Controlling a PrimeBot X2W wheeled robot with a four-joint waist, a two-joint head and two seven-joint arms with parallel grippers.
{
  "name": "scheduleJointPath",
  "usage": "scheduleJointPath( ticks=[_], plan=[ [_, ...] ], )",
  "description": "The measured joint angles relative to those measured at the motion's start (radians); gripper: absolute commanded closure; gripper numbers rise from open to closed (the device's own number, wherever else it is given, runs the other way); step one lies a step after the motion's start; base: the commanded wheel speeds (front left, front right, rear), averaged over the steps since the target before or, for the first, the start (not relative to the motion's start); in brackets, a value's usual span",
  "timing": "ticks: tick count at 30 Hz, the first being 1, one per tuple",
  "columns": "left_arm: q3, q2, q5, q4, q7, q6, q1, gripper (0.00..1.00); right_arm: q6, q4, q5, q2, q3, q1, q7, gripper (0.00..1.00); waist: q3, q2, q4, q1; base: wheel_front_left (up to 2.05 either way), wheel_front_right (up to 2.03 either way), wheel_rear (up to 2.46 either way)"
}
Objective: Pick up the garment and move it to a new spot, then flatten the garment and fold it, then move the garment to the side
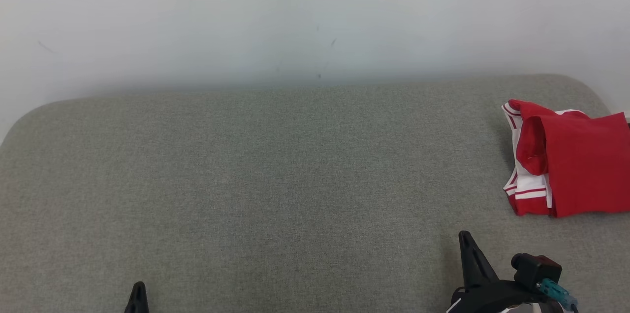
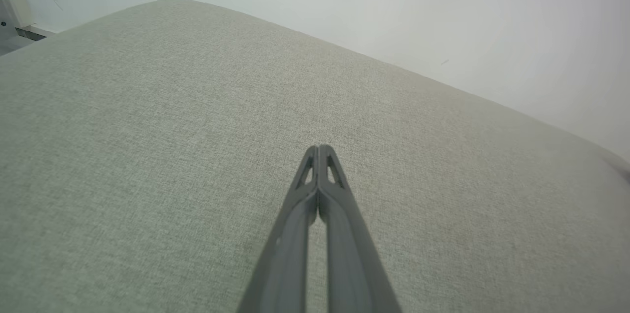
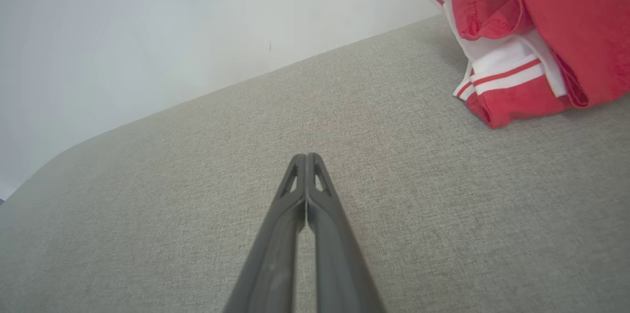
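Garment [image 1: 571,160] at the surface's [image 1: 275,180] far right corner runs off frame, full shape unclear. Left gripper [image 1: 139,287]: just its tip clears the head view's bottom edge.

Bright, even, soft light; faint shadows; hazy wall; wide-angle wrist distortion.

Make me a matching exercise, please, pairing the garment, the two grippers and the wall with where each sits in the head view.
Things:
1. garment
2. left gripper
3. right gripper
4. wall

Places:
A. lower left edge, fingers shut
B. far right, lying on the grey cushion
C. across the top
D. lower right, fingers shut, short of the red and white cloth

Pairs: 1-B, 2-A, 3-D, 4-C
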Motion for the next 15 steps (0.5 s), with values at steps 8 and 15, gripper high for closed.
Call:
scheduleJointPath(
  ticks=[8, 15],
  plan=[
    [-0.002, 0.0, -0.143, -0.011, 0.032, 0.0, -0.008, 1.0, 0.0, -0.032, 0.146, 0.0, -0.007, 0.002, 0.033, 1.0, 0.001, 0.0, 0.0, 0.0001, 0.0, 0.0, 0.0],
    [-0.002, 0.0, -0.256, -0.016, 0.06, 0.0, -0.024, 1.0, 0.0, -0.054, 0.263, 0.0, -0.016, 0.003, 0.06, 1.0, 0.001, 0.0, 0.001, 0.0002, 0.0, 0.0, 0.0]
  ],
)
